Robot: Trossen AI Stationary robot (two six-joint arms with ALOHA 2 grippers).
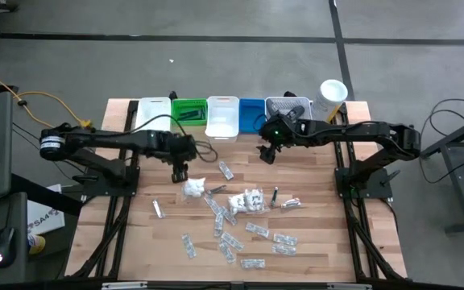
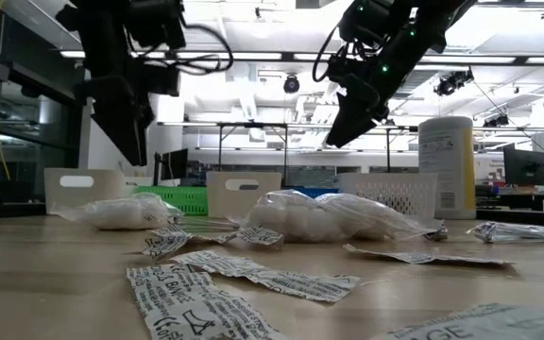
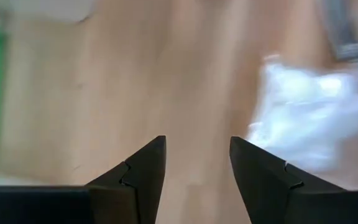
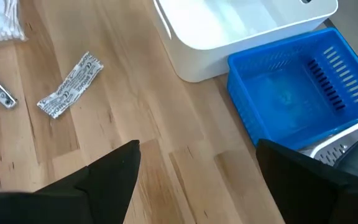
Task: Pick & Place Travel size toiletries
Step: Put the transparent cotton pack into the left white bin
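From above, a light wooden table [image 1: 135, 242] stands on a grey concrete floor, with a row of bins along its far edge: a white bin [image 1: 153, 114], a green bin [image 1: 189, 113], another white bin [image 1: 222, 118], a blue bin [image 1: 251, 114] and a white mesh basket [image 1: 283, 105], with a tall white canister [image 1: 331, 95] at the right end. The travel size toiletries lie scattered over the middle and near part of the table: flat sachets [image 1: 234, 242], a white bag [image 1: 193, 189] and a larger clear bag [image 1: 246, 200], and a thin razor [image 1: 275, 196]. The left gripper [image 1: 179, 172] hangs just beside the white bag. The right gripper [image 1: 266, 154] hangs over bare wood in front of the blue bin.

At table height, printed sachets [image 2: 253, 274] lie in the foreground, with the clear bags of white pieces [image 2: 333, 217] behind them. Only this view shows the room: a bright hall with ceiling lights and monitors. Both arms come down from above, clear of the table.

The left wrist camera shows its two dark fingers [image 3: 148, 171] moderately apart with nothing between them, over blurred wood, the white bag [image 3: 309, 118] off to one side.

The right wrist camera shows its fingers [image 4: 114, 171] spread wide and empty above the wood, with one sachet [image 4: 70, 85], the second white bin [image 4: 241, 25] and the blue bin [image 4: 303, 87] ahead; here the blue bin's bare floor is visible.
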